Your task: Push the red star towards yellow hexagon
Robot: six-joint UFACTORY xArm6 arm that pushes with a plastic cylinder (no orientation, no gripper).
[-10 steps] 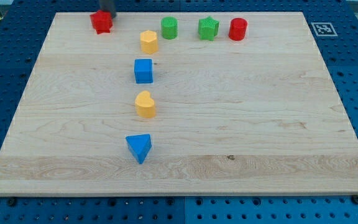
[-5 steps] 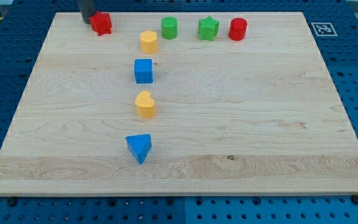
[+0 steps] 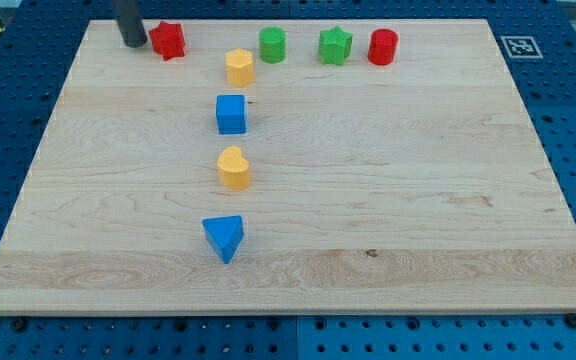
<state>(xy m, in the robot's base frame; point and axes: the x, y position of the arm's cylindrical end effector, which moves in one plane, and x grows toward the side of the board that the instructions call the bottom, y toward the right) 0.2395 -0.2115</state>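
Dark rod cut off above, my tip (image 3: pixel 133 44) just left of red star (image 3: pixel 168 40), contact unclear.

1 camera looks down at a slant from the near edge, framing the whole wooden board (image 3: pixel 368 200).

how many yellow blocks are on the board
2. The yellow hexagon block sits near the view's top, right of the red star. The yellow heart-shaped block lies mid-board, below the blue cube. Nothing looks hidden.
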